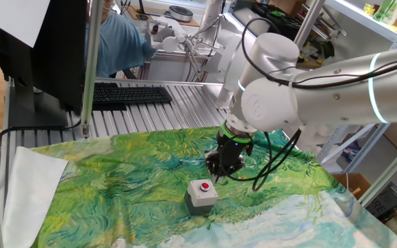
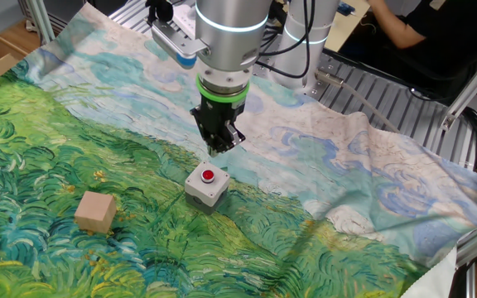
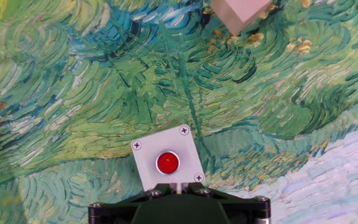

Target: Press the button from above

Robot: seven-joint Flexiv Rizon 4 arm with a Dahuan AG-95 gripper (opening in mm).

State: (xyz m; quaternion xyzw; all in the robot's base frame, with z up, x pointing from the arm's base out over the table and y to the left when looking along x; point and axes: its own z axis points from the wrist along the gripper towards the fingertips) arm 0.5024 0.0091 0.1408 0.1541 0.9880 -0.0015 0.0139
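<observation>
Red button (image 2: 209, 175) sits in its grey box (image 2: 206, 187) on the painted cloth (image 2: 73, 149), and the gripper (image 2: 217, 147) hangs above and slightly off to one side, not touching. The fingers are closed tbh.

One fixed view looks from one side across the green painted-pattern tablecloth (image 1: 129, 172). The other fixed view looks down from the opposite side. The hand view faces straight down, close. All share the small grey box with red button (image 1: 201, 193) (image 2: 206, 184) (image 3: 168, 164).
</observation>
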